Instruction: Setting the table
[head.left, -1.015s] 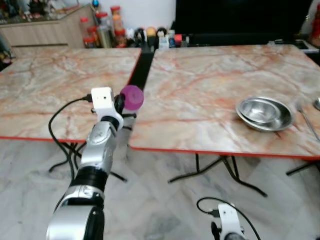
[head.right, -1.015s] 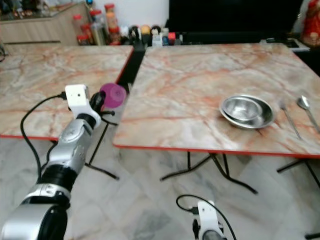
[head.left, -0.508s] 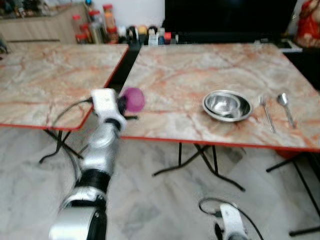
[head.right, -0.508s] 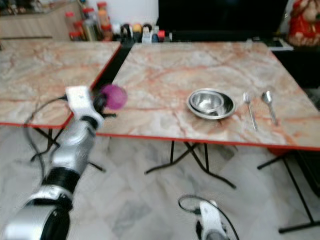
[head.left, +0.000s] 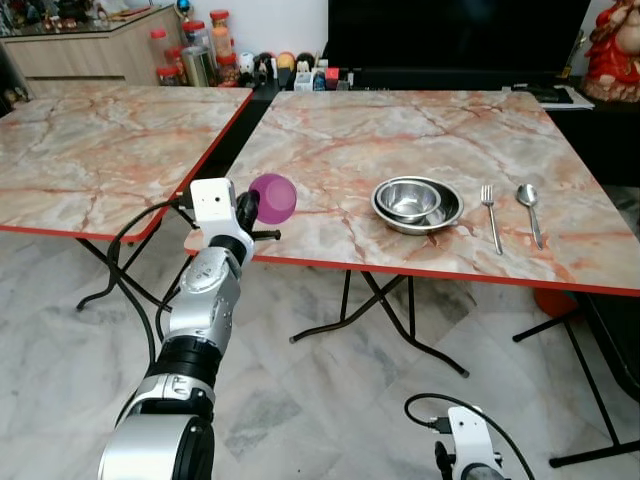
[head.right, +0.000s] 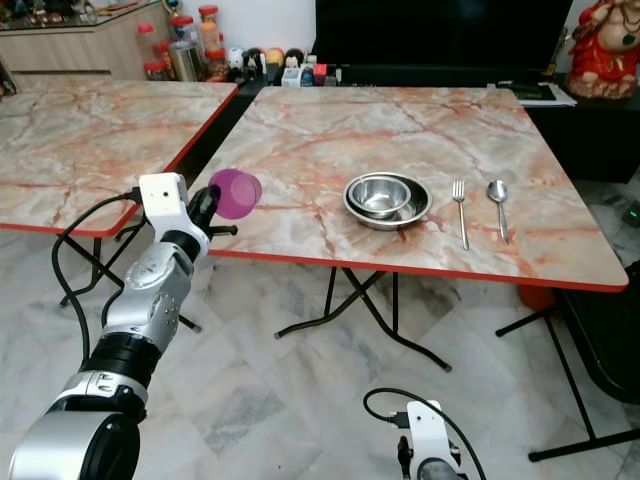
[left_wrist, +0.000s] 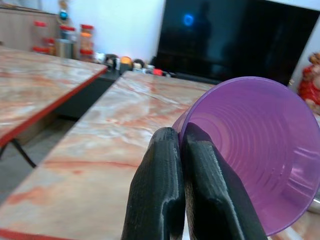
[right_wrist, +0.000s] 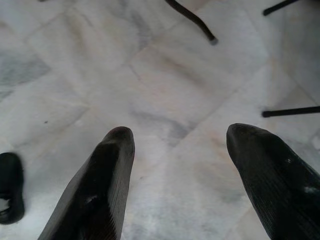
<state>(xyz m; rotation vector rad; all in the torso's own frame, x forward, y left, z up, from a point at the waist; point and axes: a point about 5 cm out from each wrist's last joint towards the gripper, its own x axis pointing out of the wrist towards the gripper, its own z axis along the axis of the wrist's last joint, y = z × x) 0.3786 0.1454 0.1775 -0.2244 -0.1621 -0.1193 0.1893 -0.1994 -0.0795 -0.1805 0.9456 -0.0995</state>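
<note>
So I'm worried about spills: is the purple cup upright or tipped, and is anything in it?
Tipped and empty: the purple cup lies sideways, rim pinched by the left gripper, its ribbed inside bare.

Two marble worktops before us

We see the nearer worktop (head.left: 330, 160), red-edged on black folding legs, carrying stacked steel bowls (head.left: 416, 203), with a fork (head.left: 491, 217) and a spoon (head.left: 529, 210) lying just beside them. A second worktop (head.left: 90, 140) stands to its left across a narrow gap. Both stand on a pale marble floor (head.left: 330, 400).
</note>
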